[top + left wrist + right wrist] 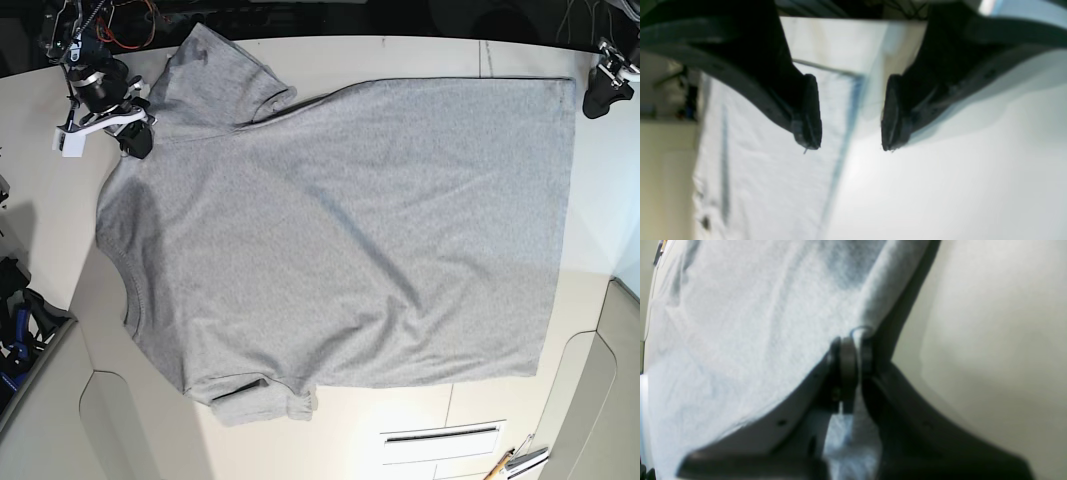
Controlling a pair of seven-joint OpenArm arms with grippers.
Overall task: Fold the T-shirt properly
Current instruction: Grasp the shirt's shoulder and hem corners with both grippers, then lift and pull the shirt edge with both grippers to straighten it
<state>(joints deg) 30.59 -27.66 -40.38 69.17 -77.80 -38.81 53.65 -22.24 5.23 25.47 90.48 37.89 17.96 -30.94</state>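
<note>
Now R tool (137,137) grips tee (350,230).

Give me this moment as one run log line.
right claw: shut on T-shirt | left claw: open, near T-shirt corner

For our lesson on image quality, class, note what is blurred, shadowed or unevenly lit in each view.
Left wrist view: the T-shirt and table are badly blurred, the near fingers somewhat sharper. Right wrist view: fabric weave fairly crisp up the middle, dark fingers smeared, dark shadow along the fold. Base view: mostly sharp, soft shadow on the table at far left.
</note>
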